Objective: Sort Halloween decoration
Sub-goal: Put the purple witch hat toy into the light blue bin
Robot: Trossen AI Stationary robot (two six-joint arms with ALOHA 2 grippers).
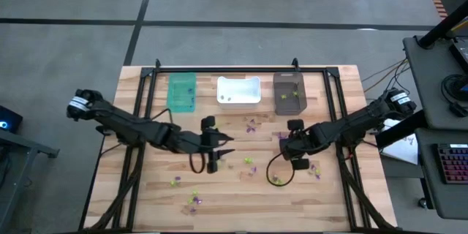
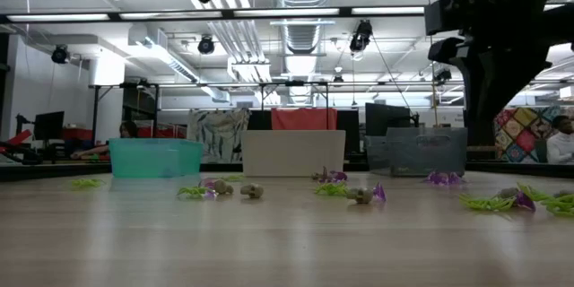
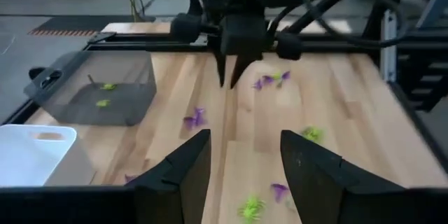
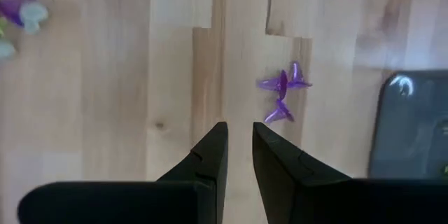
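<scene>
High cam: straight down, whole table [image 1: 241, 190], both arms. Low cam: tabletop level, faces bins and room behind. L wrist cam: looks across the table at the right gripper [image 3: 233, 77]. R wrist cam: close, facing down at wood. Purple trinkets [image 4: 283, 98] shared w/ high.

Table [image 1: 146, 190] light wood, plank-striped. Three bins along the far edge: teal bin [image 1: 181, 93], white bin [image 1: 239, 91], dark brown see-through bin [image 1: 289, 92] with lime-green bits inside. Trinkets [image 1: 251, 125] scattered on the planks in purple, lime-green and pale grey. Both arms black; left gripper [image 1: 227, 146] and right gripper [image 1: 281, 145] black. Floor grey.
</scene>
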